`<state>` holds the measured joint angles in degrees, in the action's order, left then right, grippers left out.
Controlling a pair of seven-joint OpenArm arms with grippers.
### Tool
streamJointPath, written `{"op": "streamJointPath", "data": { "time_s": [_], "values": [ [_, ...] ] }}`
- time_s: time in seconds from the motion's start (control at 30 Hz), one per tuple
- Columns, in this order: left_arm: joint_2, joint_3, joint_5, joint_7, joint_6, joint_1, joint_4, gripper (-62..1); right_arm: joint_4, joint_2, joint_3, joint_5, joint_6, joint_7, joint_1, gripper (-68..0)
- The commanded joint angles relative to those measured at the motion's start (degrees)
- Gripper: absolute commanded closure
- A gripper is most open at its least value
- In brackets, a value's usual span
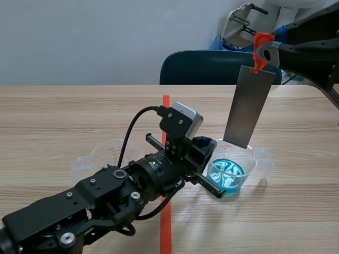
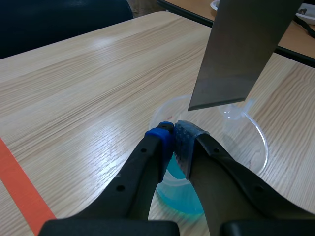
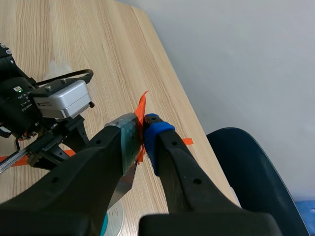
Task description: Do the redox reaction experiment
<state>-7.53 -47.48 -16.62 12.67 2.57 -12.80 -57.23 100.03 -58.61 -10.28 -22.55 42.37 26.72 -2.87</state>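
A clear plastic beaker point(image 1: 253, 157) holding blue liquid point(image 1: 229, 175) stands right of the red tape line. My left gripper point(image 1: 203, 150) is shut on nothing, its closed tips by the beaker. A grey metal plate point(image 1: 249, 106) hangs tilted above the beaker from an orange clip point(image 1: 260, 47), its lower edge point(image 2: 216, 102) over the beaker's mouth, above the liquid. My right gripper point(image 1: 265, 48), raised at the upper right, is shut on the orange clip point(image 3: 141, 116). In the right wrist view the plate point(image 3: 123, 184) shows below the fingers.
A second clear beaker point(image 1: 100, 156), empty, stands left of the tape line behind my left arm. A dark blue chair point(image 1: 206, 67) stands beyond the table's far edge. The left arm's camera box point(image 3: 61, 98) lies below the right gripper.
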Motion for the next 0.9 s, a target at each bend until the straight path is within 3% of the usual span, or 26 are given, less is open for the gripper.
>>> {"op": "streamJointPath", "data": {
  "time_s": [0.0, 0.57, 0.87],
  "values": [
    [-1.27, 0.31, -0.35, 1.01, -0.07, 1.07, -2.93, -1.9, 0.55, -1.05, 1.01, -1.07, 0.35, 1.03, 0.63, -0.8],
    [-14.1, 2.95, -0.28, 1.03, -0.13, 16.44, -20.83, -1.9, 0.55, -1.05, 1.01, -1.07, 0.35, 1.03, 0.63, -0.8],
    [-18.12, 7.67, 2.58, 0.85, -0.35, 24.35, -28.15, -1.9, 0.55, -1.05, 1.01, -1.07, 0.35, 1.05, 0.63, -0.8]
  ]
}}
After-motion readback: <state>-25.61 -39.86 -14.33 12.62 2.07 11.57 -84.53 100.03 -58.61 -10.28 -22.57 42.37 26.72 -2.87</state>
